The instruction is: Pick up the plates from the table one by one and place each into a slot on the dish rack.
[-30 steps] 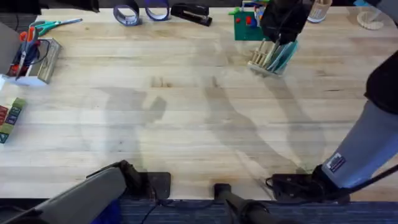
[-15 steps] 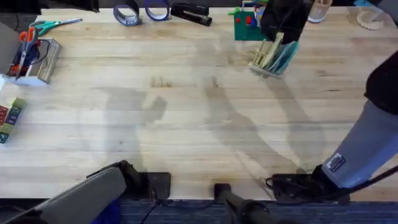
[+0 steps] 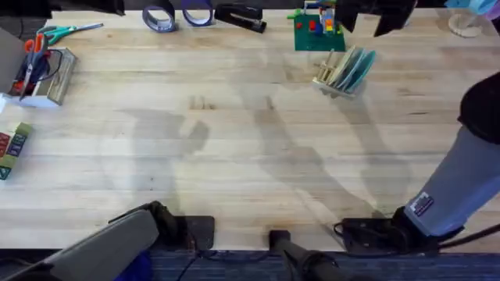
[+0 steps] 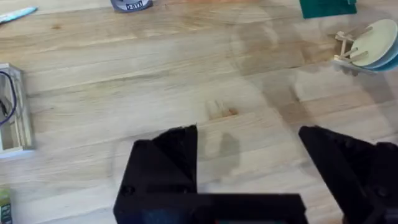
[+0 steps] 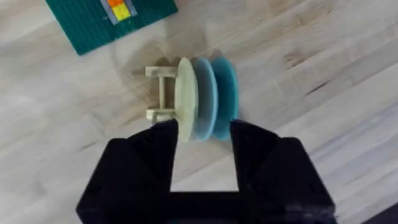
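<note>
Scissors (image 3: 66,31) and a pale wooden box (image 3: 48,76) are seen at the upper left of the overhead frame; tape rolls (image 3: 178,15) and a stapler (image 3: 241,16) along the top. On the table (image 3: 234,140), at the upper right, the rack (image 3: 331,74) is set beside a green baseplate (image 3: 316,34). Three plates (image 5: 205,98) are held upright in it. The left gripper (image 4: 249,155) is spread wide over bare wood. The right gripper (image 5: 204,146) is parted above the plates, nothing clasped.

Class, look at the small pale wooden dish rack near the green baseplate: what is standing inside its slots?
Three round plates stand on edge in the pale wooden dish rack: pale yellow, light blue, turquoise. They overlap, so the rack's pegs between them and most of its base are covered.
</note>
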{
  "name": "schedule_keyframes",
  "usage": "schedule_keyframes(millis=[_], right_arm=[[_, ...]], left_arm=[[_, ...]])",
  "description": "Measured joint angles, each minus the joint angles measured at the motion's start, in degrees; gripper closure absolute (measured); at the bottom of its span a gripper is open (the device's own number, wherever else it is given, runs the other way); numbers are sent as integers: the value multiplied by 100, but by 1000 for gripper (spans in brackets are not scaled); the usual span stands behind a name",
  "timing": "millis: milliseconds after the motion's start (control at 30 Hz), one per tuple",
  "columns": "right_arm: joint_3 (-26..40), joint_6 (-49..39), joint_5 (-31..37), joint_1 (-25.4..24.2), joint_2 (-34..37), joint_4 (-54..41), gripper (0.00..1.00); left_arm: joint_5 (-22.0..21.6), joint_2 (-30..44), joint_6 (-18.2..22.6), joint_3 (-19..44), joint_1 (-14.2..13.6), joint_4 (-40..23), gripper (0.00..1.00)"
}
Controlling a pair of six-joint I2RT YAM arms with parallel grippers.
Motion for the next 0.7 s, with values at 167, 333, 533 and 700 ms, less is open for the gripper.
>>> schedule_keyframes(millis=[167,333,533,700], right_arm=[[419,-519,-1,141,-2,-420,269],[479,-1022,-2,350,-2,-511,20],[479,-1300,-2,562,-2,-905,10],[483,-1402,4,609,-58,-1068,11]], left_arm=[[0,0,0,0,0,0,7],[0,0,0,0,0,-2,7],[0,0,0,0,0,0,7],[0,0,0,0,0,-2,7]])
